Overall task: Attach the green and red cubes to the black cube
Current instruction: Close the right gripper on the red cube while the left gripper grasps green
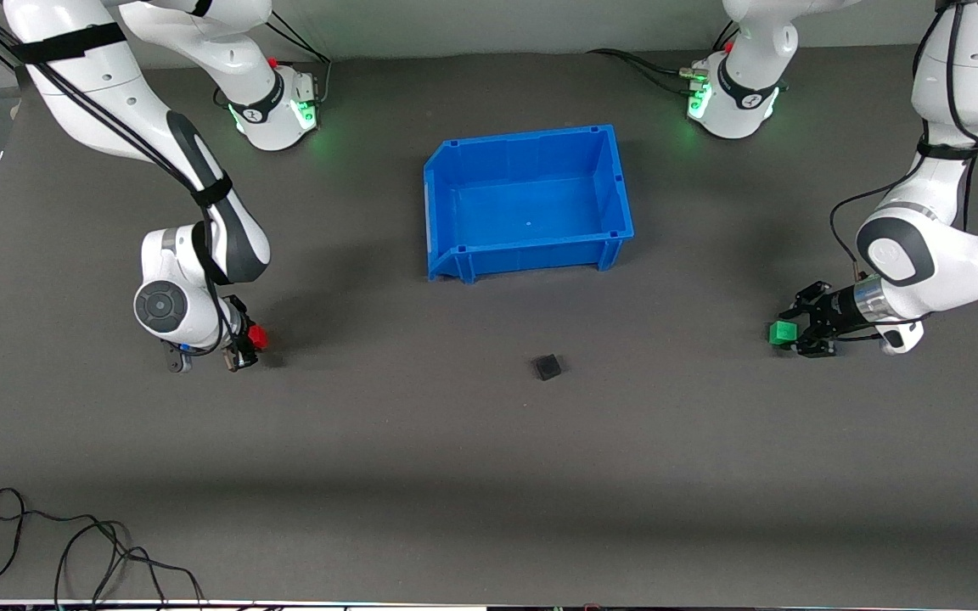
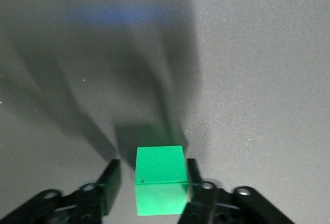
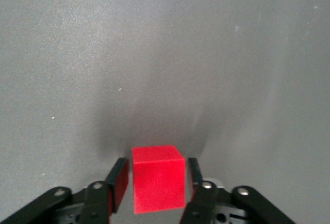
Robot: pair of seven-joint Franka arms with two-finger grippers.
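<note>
The black cube (image 1: 548, 367) sits alone on the dark table, nearer the front camera than the blue bin. The green cube (image 1: 782, 333) rests on the table toward the left arm's end. My left gripper (image 1: 797, 334) is low around it. In the left wrist view the green cube (image 2: 160, 180) stands between the fingers (image 2: 110, 185), with a clear gap on one side. The red cube (image 1: 258, 337) is toward the right arm's end, in my right gripper (image 1: 247, 344). In the right wrist view the fingers (image 3: 118, 184) press close on both sides of the red cube (image 3: 158, 179).
An open blue bin (image 1: 528, 202) stands mid-table near the robots' bases, with nothing in it. Loose black cables (image 1: 73, 552) lie at the table's front edge toward the right arm's end.
</note>
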